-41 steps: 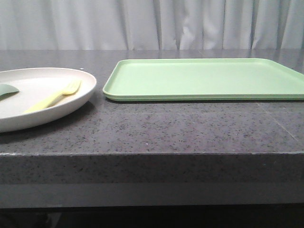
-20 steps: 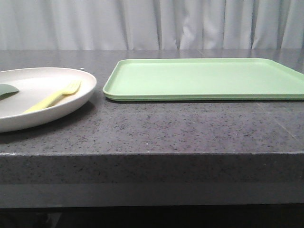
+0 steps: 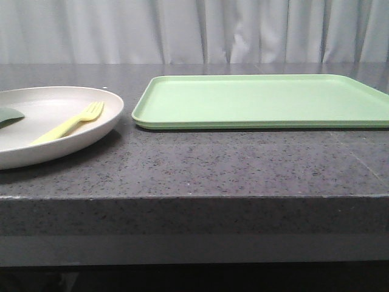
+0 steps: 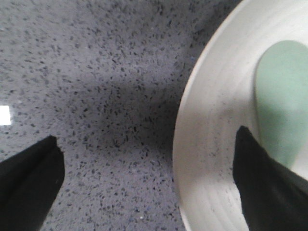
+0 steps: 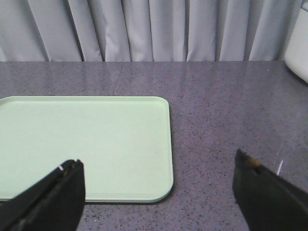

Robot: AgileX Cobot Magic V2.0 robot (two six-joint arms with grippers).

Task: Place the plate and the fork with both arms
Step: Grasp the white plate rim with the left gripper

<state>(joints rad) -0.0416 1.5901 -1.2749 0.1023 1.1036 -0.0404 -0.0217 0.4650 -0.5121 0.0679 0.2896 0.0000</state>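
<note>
The cream plate lies at the table's left, with the pale-yellow fork resting in it, tines toward the tray. In the left wrist view my left gripper is open and straddles the plate's rim: one finger over the bare table, the other over the plate's inside. My right gripper is open with nothing in it, held up in front of the light-green tray, pointing nearly level. Neither gripper shows in the front view.
A grey-green rounded utensil also lies in the plate. The light-green tray sits flat at centre-right on the speckled grey table. A white object stands at the far right edge. Curtains hang behind.
</note>
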